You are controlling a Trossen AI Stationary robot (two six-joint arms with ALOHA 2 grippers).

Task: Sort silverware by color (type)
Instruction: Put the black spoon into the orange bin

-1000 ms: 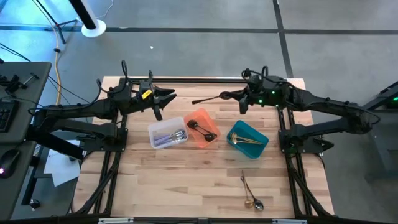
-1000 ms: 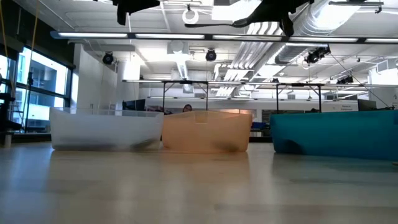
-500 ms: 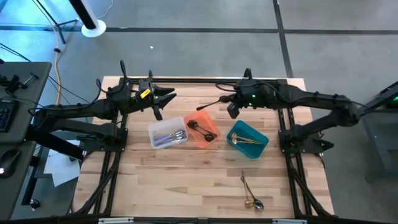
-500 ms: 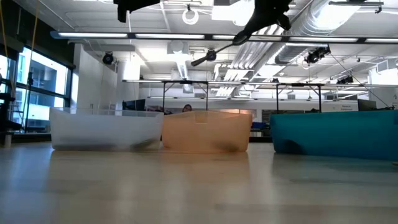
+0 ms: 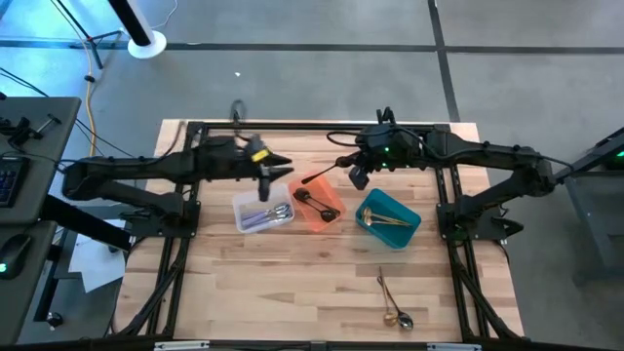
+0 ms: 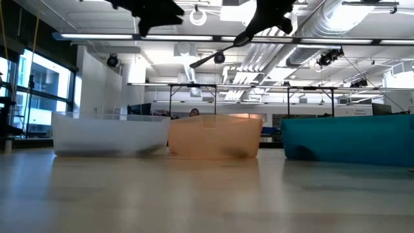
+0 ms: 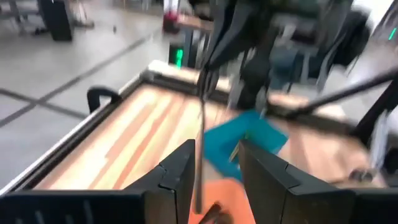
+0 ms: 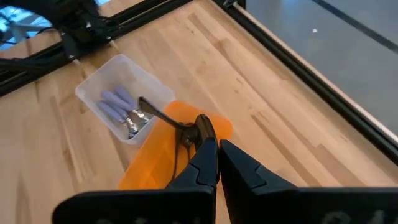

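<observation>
Black spoon (image 5: 322,175) juts from right end effector (image 5: 353,167) (above orange bin (image 5: 314,216)).

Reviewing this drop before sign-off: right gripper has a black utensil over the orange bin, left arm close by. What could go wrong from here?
1. The right gripper pinches the thin black metal utensil by one end only; it slants out sideways, so it could pivot or slip and land outside the orange plastic bin.
2. The open left gripper hangs above the clear plastic bin, near the utensil's free tip; a clash seems possible.
</observation>
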